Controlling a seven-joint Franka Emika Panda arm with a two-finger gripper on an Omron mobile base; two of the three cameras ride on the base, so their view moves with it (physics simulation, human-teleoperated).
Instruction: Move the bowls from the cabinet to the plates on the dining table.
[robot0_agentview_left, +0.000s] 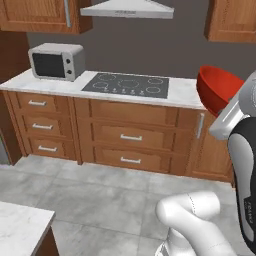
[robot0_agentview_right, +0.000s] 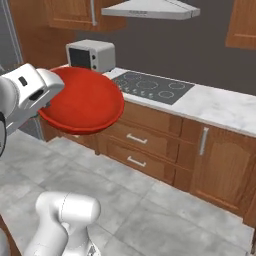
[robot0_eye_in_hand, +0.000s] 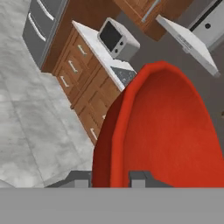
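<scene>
Above the kitchen floor, the pincer grips one red bowl

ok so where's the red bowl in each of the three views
Left base view: the red bowl is at the right edge, partly behind the arm, in front of the counter's right end.
Right base view: it is left of centre, held out from the arm, seen from its open side.
Hand view: it is the big red shape right of centre, its rim between the gripper fingertips.
Shared landmark: the microwave on the marble counter.
</scene>
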